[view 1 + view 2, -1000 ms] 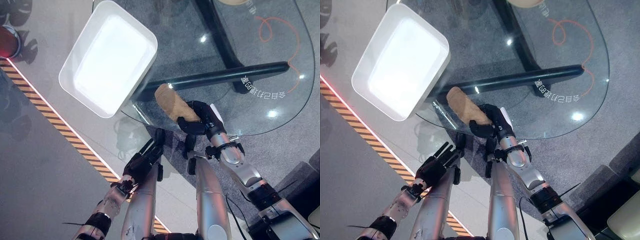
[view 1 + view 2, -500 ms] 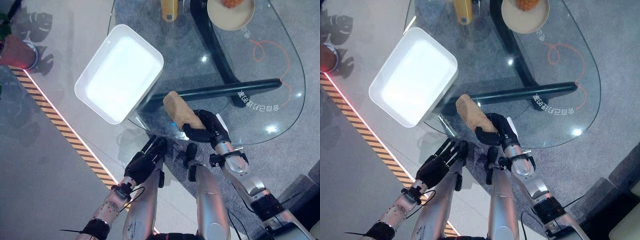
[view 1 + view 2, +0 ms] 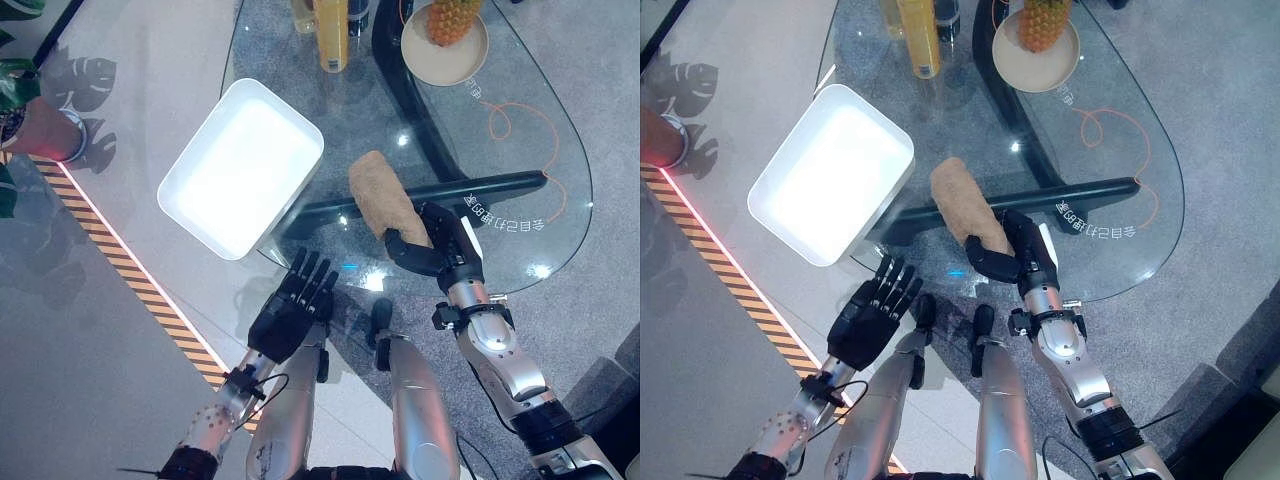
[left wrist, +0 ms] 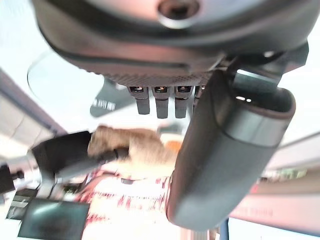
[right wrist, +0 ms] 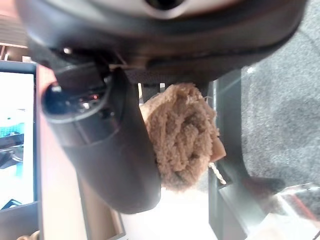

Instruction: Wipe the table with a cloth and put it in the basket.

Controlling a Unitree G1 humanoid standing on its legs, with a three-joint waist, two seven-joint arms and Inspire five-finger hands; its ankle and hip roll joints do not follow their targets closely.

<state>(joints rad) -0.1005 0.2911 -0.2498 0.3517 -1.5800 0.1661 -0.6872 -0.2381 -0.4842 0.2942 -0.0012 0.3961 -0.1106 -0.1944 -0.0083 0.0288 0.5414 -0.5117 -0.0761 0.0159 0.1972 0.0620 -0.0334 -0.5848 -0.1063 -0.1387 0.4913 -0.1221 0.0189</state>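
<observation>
Right robot hand (image 3: 432, 246): clamped on the rolled brown cloth (image 3: 386, 198), holding it above the glass surface (image 3: 520, 120)
Left robot hand (image 3: 292, 310): fingers straight (idle)
Basket (image 3: 243, 166): nearby, waiting

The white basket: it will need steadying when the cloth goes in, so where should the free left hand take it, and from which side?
Probably the near long rim of the white basket, which overhangs the glass table toward the open left hand. Come from below that edge; the right hand holds the cloth.
</observation>
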